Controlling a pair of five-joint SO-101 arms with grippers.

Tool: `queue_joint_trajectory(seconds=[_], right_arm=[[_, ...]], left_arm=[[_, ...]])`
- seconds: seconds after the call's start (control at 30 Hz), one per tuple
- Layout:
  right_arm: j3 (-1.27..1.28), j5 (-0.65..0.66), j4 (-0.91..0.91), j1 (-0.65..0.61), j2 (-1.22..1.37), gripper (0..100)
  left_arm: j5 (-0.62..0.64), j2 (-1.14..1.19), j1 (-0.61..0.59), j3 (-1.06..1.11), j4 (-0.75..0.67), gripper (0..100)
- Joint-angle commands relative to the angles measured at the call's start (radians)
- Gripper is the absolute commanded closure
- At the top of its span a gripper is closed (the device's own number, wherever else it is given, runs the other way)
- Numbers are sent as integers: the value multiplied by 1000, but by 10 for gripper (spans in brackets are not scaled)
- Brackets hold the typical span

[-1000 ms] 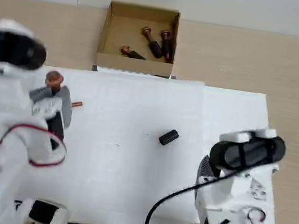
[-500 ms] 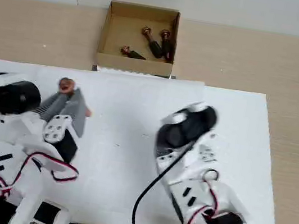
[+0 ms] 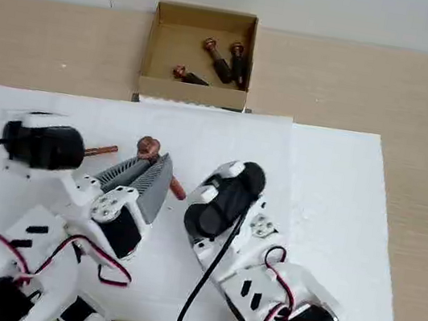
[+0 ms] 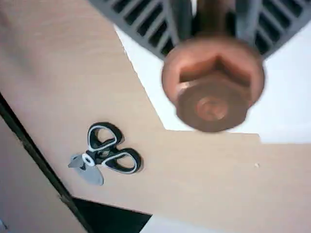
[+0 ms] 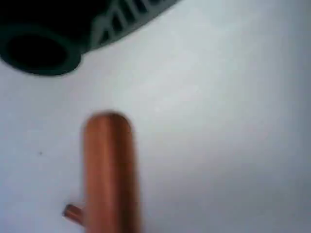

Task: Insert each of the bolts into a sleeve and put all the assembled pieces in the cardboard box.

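Insertion step: the left arm (image 3: 47,147) clamps a copper bolt (image 4: 214,83) in its jaws over the white sheet (image 3: 330,175). The shaft tip is near the black sleeve (image 5: 37,49) at the right arm (image 3: 226,197), whose jaws are closed on it. Next, likely: lining shaft with bore.

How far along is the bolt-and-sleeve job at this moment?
Done: three assembled pieces lie in the cardboard box. In hand: the left gripper holds a bolt, its tip pointed toward the black sleeve in the right gripper, not yet inserted. Left: join these, box them, and deal with the second bolt lying on the white sheet.
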Motion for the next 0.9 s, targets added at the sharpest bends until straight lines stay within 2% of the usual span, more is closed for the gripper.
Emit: queue_joint_trajectory(seconds=[0.0,0.43,0.63,0.87], right_arm=[[-6,12,-15,-22,-7,996],[-12,15,-16,-24,-7,996],[-14,57,-18,-24,-7,996],[-14,52,-18,-82,-7,996]], left_arm=[[5,-11,9,4,-34,995],[5,-9,23,36,-35,995],[5,-11,23,45,-38,995],[5,-8,23,47,-54,995]])
